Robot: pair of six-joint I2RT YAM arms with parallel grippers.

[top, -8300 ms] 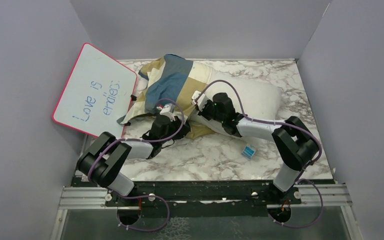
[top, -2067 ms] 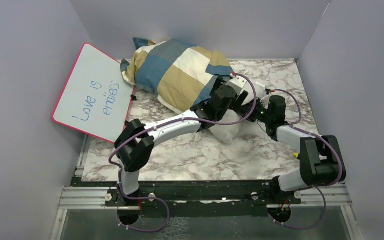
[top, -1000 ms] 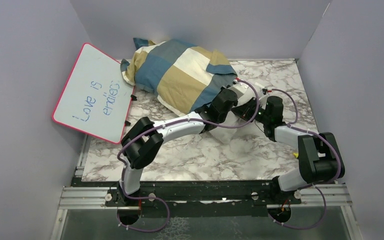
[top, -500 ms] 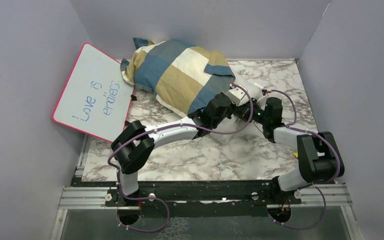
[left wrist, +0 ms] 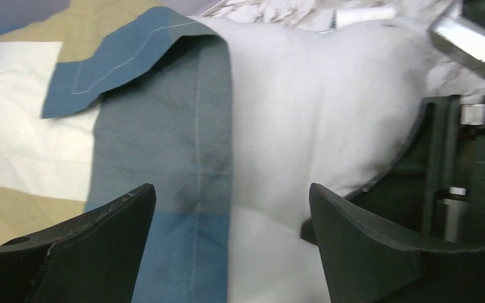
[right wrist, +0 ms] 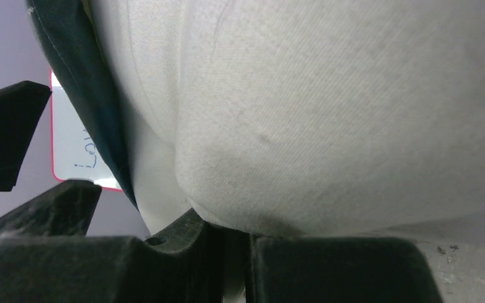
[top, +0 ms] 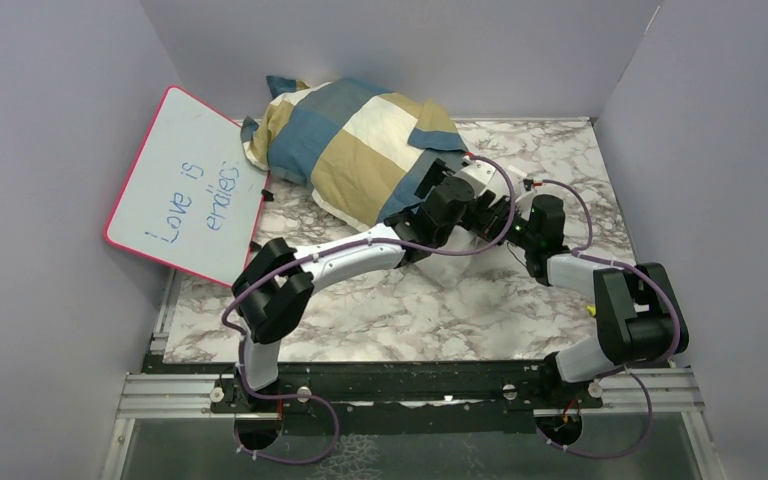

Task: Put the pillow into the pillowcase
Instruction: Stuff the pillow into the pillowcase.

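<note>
The blue, tan and cream checked pillowcase (top: 360,150) lies at the back of the table with most of the white pillow (top: 452,266) inside it. Only the pillow's right end sticks out. My left gripper (top: 455,192) hovers open over the case's mouth. In the left wrist view its jaws (left wrist: 230,189) straddle the blue hem of the pillowcase (left wrist: 164,158) and the bare pillow (left wrist: 303,126), holding nothing. My right gripper (top: 508,212) is shut on the pillow's exposed end. In the right wrist view the right gripper (right wrist: 233,259) pinches a white fold of the pillow (right wrist: 353,95).
A pink-rimmed whiteboard (top: 188,185) with blue writing leans against the left wall. Grey walls close in the marble table (top: 410,310) on the left, back and right. The two arms meet closely at the pillow's right end.
My left gripper, shut a moment ago, now stands open and has let go of the pillowcase hem. The right gripper keeps its grip on the pillow.
</note>
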